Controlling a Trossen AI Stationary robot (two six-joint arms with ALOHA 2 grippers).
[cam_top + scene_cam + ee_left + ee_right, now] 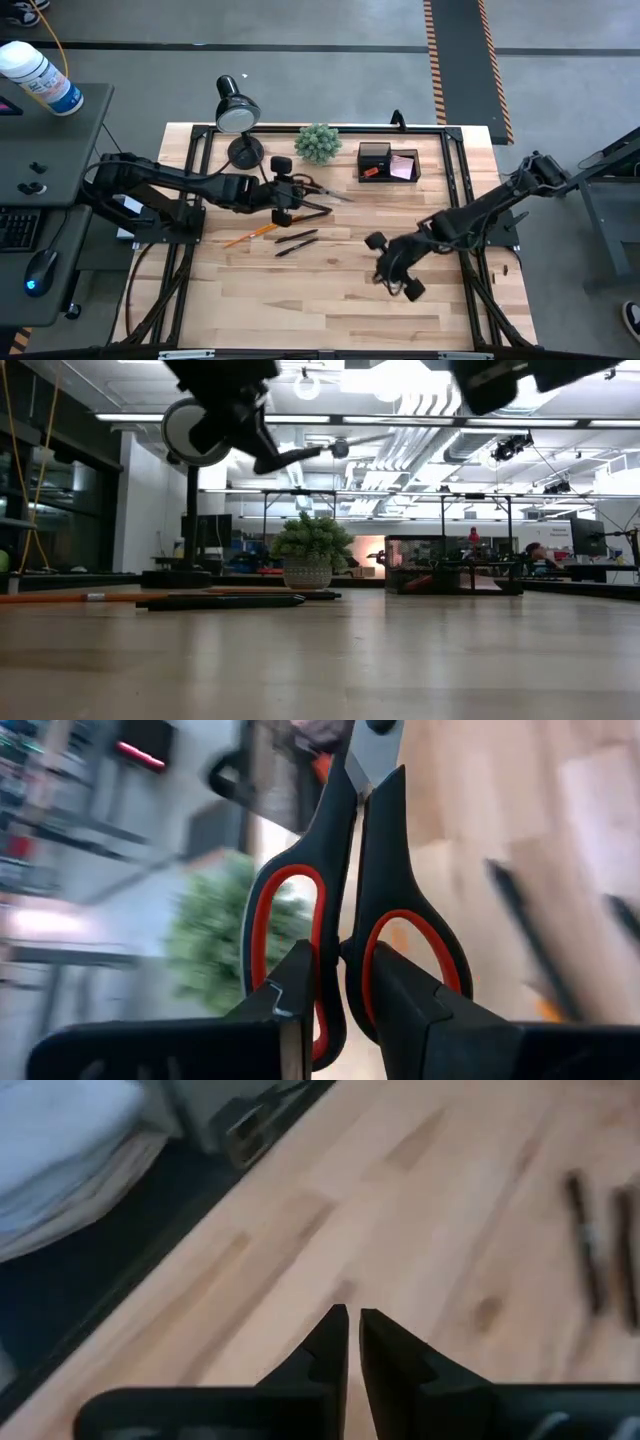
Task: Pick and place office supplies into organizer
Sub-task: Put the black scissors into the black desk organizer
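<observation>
Scissors point(350, 910) are hanging clamped in the left gripper point(335, 990), blades pointing toward the organizer point(388, 162), while the right gripper point(352, 1325) is moving nearly closed, empty.

Both arms are matte black, built of jointed tubular links with thick rounded housings at the joints. Each tool, the left tool point(300, 200) and right tool point(392, 280), ends in two angular black fingers point(330, 1342) with stepped inner faces.

even overhead light from long ceiling strip fixtures point(420, 422) glaring white in the low view; soft shadows on the pale wooden table point(330, 290). left wrist background streaks with blur behind sharper red-and-black-handled scissors point(350, 920).
</observation>
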